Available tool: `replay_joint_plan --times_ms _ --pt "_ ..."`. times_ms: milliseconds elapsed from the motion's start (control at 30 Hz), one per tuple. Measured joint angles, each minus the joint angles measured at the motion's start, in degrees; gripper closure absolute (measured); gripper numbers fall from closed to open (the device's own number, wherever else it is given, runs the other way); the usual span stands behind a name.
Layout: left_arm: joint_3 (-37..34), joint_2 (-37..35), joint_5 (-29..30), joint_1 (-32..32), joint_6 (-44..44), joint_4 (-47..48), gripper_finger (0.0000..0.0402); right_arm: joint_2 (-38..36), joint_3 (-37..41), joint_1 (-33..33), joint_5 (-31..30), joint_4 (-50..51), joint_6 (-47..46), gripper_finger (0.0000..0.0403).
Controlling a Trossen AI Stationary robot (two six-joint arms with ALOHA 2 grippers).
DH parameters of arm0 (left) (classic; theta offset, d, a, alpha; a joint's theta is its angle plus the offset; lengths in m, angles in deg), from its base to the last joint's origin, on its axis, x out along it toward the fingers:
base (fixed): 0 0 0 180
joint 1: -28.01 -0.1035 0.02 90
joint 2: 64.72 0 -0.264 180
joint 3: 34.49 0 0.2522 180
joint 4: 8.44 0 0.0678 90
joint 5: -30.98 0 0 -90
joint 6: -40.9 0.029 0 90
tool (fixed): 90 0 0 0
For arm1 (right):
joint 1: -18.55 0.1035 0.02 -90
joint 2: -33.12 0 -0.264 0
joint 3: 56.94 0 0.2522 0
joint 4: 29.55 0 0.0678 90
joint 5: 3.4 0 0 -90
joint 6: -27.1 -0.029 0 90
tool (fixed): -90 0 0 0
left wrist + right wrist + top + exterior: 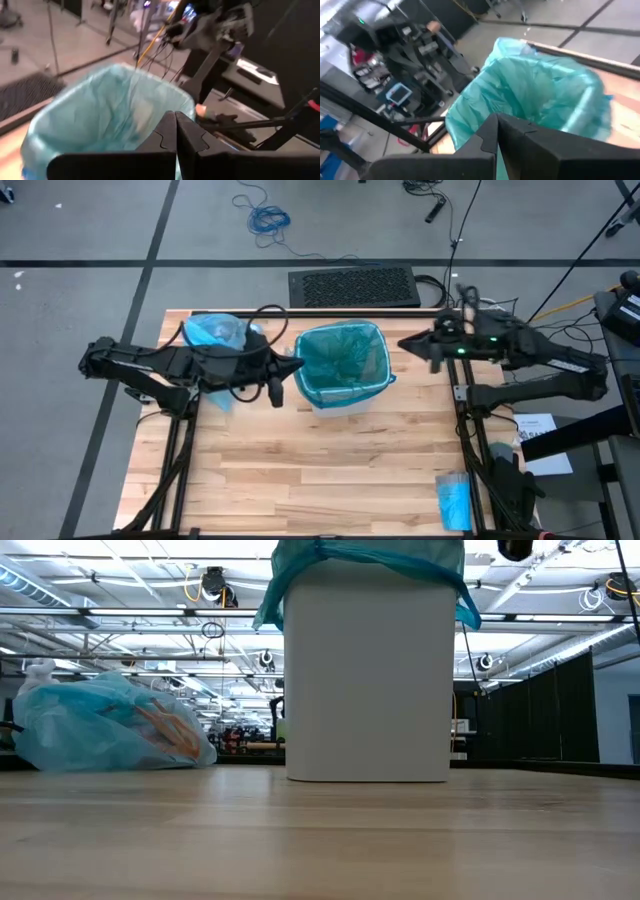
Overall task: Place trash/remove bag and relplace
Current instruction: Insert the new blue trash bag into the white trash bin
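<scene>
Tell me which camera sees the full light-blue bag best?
The low view: the bag lies whole on the table, brown scraps showing through. The high view half hides it behind the left arm. Neither wrist view shows it whole.

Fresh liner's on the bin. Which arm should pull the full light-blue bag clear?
Left, probably. The light-blue bag lies at the table's left rear, right beside the left arm, whose jaws are shut near the bin's left rim. The right arm sits across the bin, farther off.

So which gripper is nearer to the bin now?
Left. The left gripper hangs just beside the bin, near its left rim. The right gripper is farther, apart from the bin's right side, near the table's back right edge.
</scene>
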State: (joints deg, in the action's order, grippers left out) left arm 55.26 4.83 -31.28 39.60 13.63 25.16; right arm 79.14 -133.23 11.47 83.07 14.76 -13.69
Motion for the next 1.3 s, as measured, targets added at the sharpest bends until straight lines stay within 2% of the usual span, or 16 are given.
replay_joint_plan --times_ms 200,367,500,667,900,1300 --pt "0.00 -1.76 -0.87 -0.60 10.86 -3.30 0.0402 12.76 -7.37 3.24 -2.85 -0.10 2.05 0.0403" --pt "0.02 -4.99 -0.71 -1.43 17.96 -2.04 0.0402 23.54 -18.04 4.21 -7.50 2.19 2.63 0.0403" --pt "0.04 -6.71 -0.54 -2.11 21.38 2.99 0.0402 32.21 -27.27 4.21 -10.18 9.05 3.55 0.0403" --pt "0.04 -7.06 -0.52 -2.64 20.21 10.15 0.0402 40.74 -34.52 4.19 -10.47 13.24 3.90 0.0403" --pt "0.04 -7.04 -0.52 -2.64 20.09 15.48 0.0402 46.08 -38.42 3.14 -10.47 17.47 4.35 0.0403" --pt "0.04 -6.82 -0.52 -2.64 20.19 15.81 0.0402 46.68 -38.55 2.24 -10.16 17.82 4.02 0.0403"
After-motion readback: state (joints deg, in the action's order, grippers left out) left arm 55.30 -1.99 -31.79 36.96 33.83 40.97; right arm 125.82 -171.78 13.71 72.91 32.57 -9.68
